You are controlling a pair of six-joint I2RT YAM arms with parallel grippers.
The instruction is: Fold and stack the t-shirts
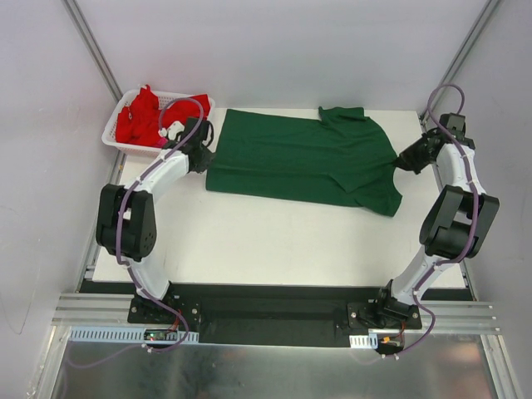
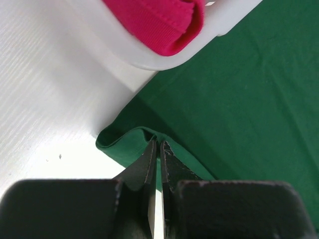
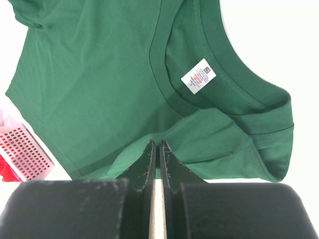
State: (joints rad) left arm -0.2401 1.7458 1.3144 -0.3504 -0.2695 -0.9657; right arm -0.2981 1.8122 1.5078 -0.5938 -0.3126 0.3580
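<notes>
At the left hem of the green tee (image 1: 299, 158), the left gripper (image 2: 157, 145) is clamped on a bunched fold of cloth. On the right, the right gripper (image 3: 155, 145) pinches the tee's shoulder edge, below the label (image 3: 198, 75). The tee lies spread across the far table (image 1: 274, 241). Red tees (image 1: 137, 116) and a pink tee (image 2: 159, 20) fill the basket (image 1: 110, 135) at the far left.

The left arm (image 1: 162, 174) folds at a raised elbow and reaches forward, with the left gripper (image 1: 203, 165) angled down. Its two fingers (image 2: 147, 164) are pressed nearly flat together, only a thin slit between them, and the hem of the green t-shirt (image 2: 239, 99) is nipped at their tips. The right arm (image 1: 461, 170) bends likewise, wrist turned inward. The right gripper (image 1: 401, 163) is clamped the same way, with the shirt's edge caught at its fingertips (image 3: 167, 159)
</notes>
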